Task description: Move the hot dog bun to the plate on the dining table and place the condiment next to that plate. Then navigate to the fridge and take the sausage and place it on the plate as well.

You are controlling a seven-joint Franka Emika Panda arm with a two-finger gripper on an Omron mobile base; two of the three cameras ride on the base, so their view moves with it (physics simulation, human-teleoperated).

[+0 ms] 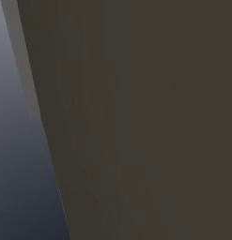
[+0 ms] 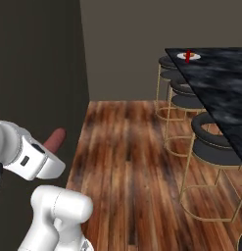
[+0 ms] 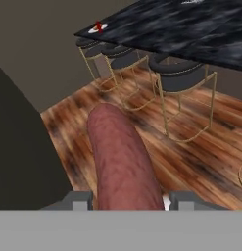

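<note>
Sausage [image 3: 121, 157] sits clamped between the two fingertips of the gripper [image 3: 128, 200], its near end buried between them and its long axis running straight out along the direction the hand points. In the hand view the reddish-brown cylinder rises from the bottom centre and its rounded far end aims up and slightly left, roughly toward the far corner of the dining table [image 3: 191, 34]. From the right base view only the tip of the sausage [image 2: 56, 138] shows past the white wrist, pointing up and to the right, against the dark panel.

Beyond the sausage lies open floor, then a row of bar stools [image 3: 179, 81] tucked under the near edge of the dark marble table. On the table's far corner stands the white plate [image 3: 99, 28] with the small red condiment [image 3: 98, 24] at it; the right base view shows the same plate [image 2: 188, 56] at the table's far end. Both are too small to say whether the bun is on the plate, or whether the condiment stands on it or beside it.

So the plate lies well ahead of the gripper and up and to the left in the hand's frame, with the stools between. My judgement: the base must drive closer before any placing, and the sausage would best come down lengthwise across the plate.

A dark panel [image 1: 136, 117] close on the left crowds that side.
</note>
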